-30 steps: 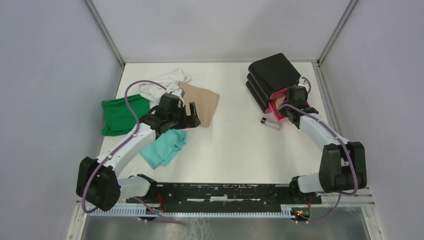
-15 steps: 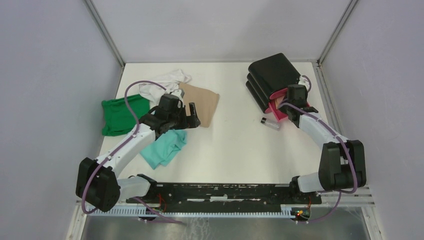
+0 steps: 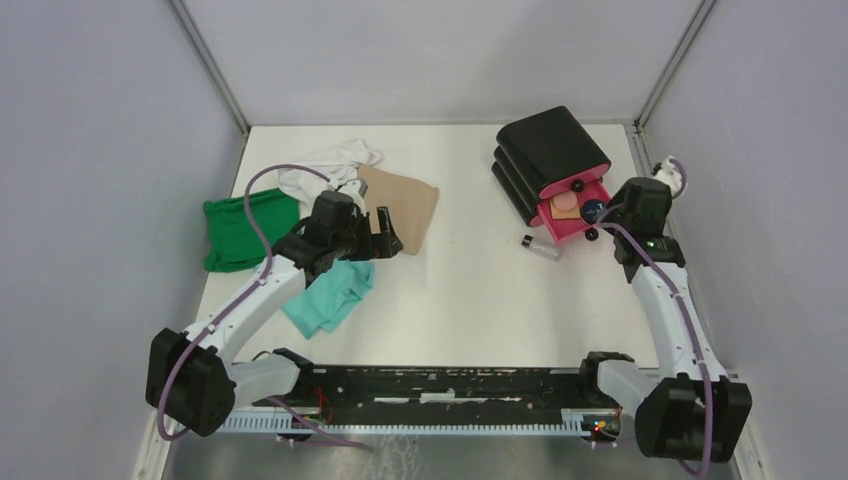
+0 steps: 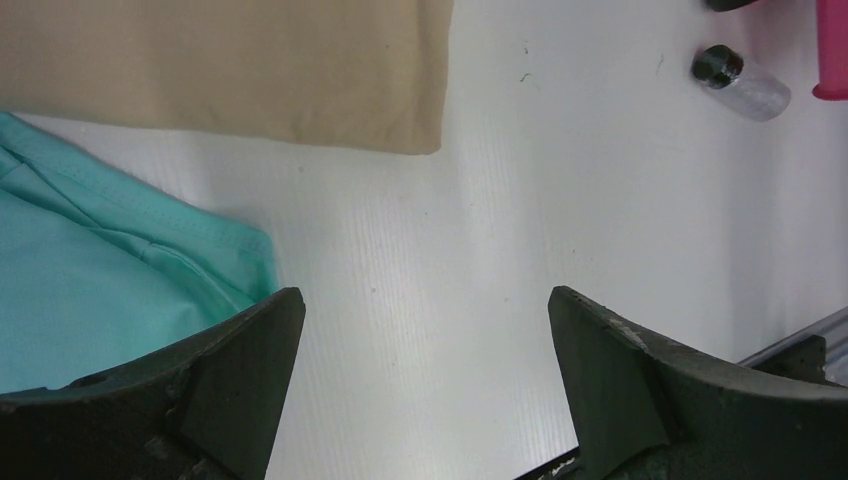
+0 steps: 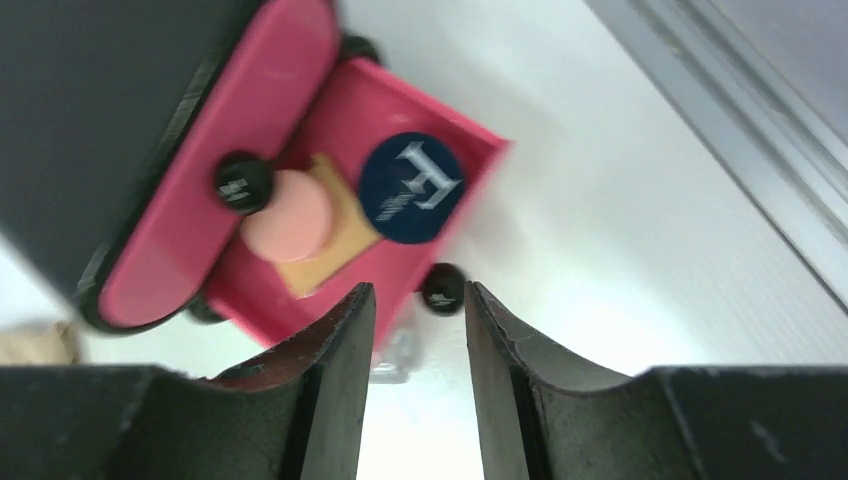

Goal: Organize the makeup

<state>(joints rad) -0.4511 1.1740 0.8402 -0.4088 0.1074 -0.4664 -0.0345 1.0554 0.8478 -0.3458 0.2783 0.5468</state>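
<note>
The black box's [image 3: 548, 148] middle pink drawer [image 5: 400, 266] stands pulled out. In it lie a salmon-pink round puff [image 5: 288, 217] on a tan square pad [image 5: 328, 252] and a small dark round jar [image 5: 410, 187]. A clear black-capped vial [image 3: 541, 246] lies on the table just left of the drawer. My right gripper [image 5: 418, 300] hovers right of the drawer's corner knob [image 5: 441, 290]; its jaws are narrowly open with nothing between them. My left gripper [image 4: 425, 320] hangs wide open and empty over bare table between the tan and teal cloths.
A tan cloth [image 3: 405, 205], a teal cloth [image 3: 330, 295], a green cloth [image 3: 240, 232] and a white cloth [image 3: 325, 170] lie on the left half. The enclosure's metal rail [image 3: 655, 160] runs close behind my right wrist.
My right gripper has drawn back to the right, away from the drawer, and its jaws have parted a little. The drawer's contents now show. The left arm has barely moved.
</note>
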